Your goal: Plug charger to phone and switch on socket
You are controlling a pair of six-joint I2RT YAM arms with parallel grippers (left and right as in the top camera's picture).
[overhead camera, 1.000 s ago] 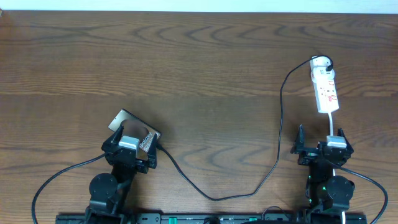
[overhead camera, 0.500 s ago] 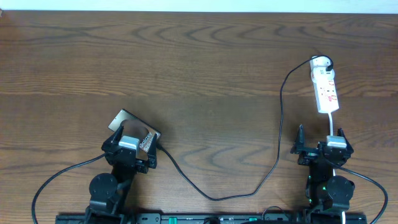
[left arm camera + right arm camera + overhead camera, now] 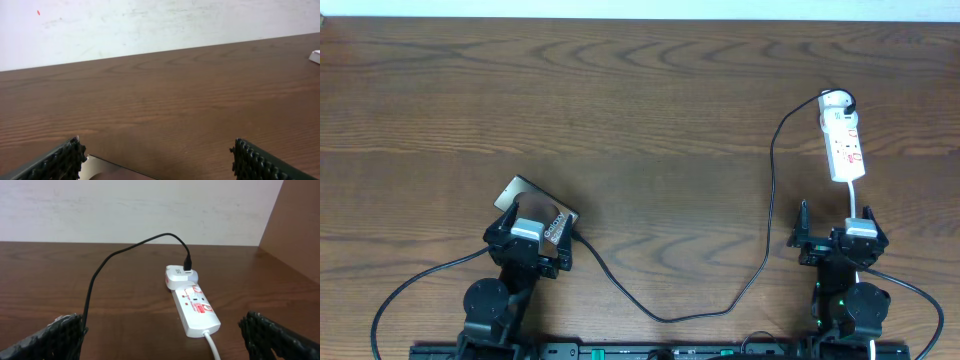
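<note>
The phone (image 3: 527,197) lies tilted on the table at the lower left, brown face up, its near part under my left gripper (image 3: 530,230). In the left wrist view my left gripper (image 3: 157,152) is open, with a silvery corner of the phone (image 3: 112,170) low between the fingers. The black charger (image 3: 772,190) runs from a white adapter on the socket (image 3: 845,140) down in a loop to the phone's right edge (image 3: 576,238); I cannot tell if the tip is inserted. My right gripper (image 3: 836,232) is open and empty just short of the socket (image 3: 196,309).
The socket's white cord (image 3: 213,346) runs back toward my right gripper (image 3: 165,330). The charger cable (image 3: 100,270) passes close to its left finger. A pale wall stands behind the table's far edge (image 3: 150,52). A brown side panel (image 3: 300,225) stands at the right.
</note>
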